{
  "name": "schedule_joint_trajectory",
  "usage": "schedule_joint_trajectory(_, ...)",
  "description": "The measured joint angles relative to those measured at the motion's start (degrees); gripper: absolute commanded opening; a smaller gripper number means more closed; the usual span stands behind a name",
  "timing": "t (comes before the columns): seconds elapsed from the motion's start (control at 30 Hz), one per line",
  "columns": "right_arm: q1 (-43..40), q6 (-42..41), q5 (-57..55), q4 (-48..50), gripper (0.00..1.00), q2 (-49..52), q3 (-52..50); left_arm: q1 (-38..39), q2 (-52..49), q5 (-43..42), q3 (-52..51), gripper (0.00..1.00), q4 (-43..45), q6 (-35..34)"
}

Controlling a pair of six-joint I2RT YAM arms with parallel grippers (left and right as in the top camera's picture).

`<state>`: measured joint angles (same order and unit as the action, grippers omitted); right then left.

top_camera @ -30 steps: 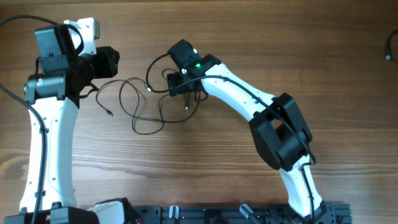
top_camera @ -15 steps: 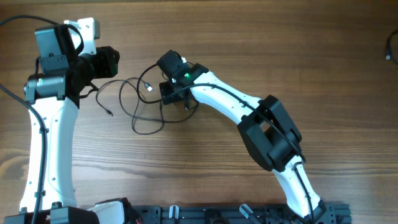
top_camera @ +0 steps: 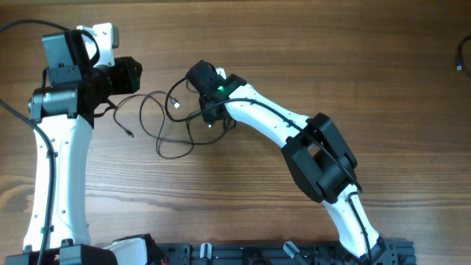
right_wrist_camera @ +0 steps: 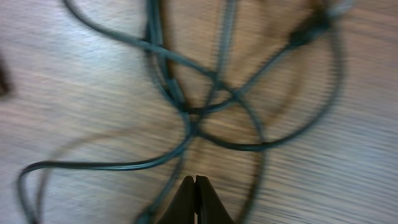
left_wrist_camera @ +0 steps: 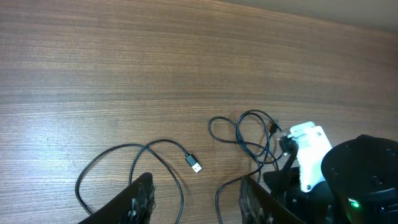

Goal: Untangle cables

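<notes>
Sprawling cables (right_wrist_camera: 189, 115) near table (top_camera: 368, 59) centre, edges well apart.

even bright light; right wrist view shows the cables (right_wrist_camera: 190, 116) blurred.

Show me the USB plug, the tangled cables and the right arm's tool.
USB plug (left_wrist_camera: 195, 165): left wrist view, its metal tip.
cables (right_wrist_camera: 194, 115): right wrist view, where strands cross.
right tool (right_wrist_camera: 194, 182): right wrist view, between its shut fingertips.

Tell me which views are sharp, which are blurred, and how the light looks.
Overhead: sharp, evenly lit, cables crisp on the table. Left wrist: sharp too, plug clearly resolved, no glare. Right wrist: motion-blurred, cables smeared; only the shut right gripper looks fairly sharp.
</notes>
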<state>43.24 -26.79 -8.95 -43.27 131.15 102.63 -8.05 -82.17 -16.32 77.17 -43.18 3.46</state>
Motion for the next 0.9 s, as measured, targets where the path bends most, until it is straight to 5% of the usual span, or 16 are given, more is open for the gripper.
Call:
schedule_joint_trajectory(0.07, 0.0, 0.0, -4.0, -1.4, 0.04, -0.4, 0.3, 0.0, 0.0, 0.0, 0.0, 0.46, 0.0, 0.0)
schedule_joint_trajectory(0.13, -0.3, 0.5, -5.7, -1.8, 0.21, -1.7, 0.3, 0.0, 0.0, 0.0, 0.0, 0.46, 0.0, 0.0)
schedule_joint_trajectory(0.2, -0.5, 1.4, -6.4, -1.7, 0.47, -3.4, 0.3, 0.0, 0.0, 0.0, 0.0, 0.46, 0.0, 0.0)
schedule_joint_trajectory(0.33, -1.0, 2.3, -7.1, 2.0, 0.61, -6.6, 0.8, 0.0, 0.0, 0.0, 0.0, 0.46, 0.0, 0.0)
schedule_joint_trajectory(0.9, -1.0, 7.2, -2.6, 13.1, 0.63, -6.7, -1.0, 0.0, 0.0, 0.0, 0.0, 0.46, -0.1, 0.0)
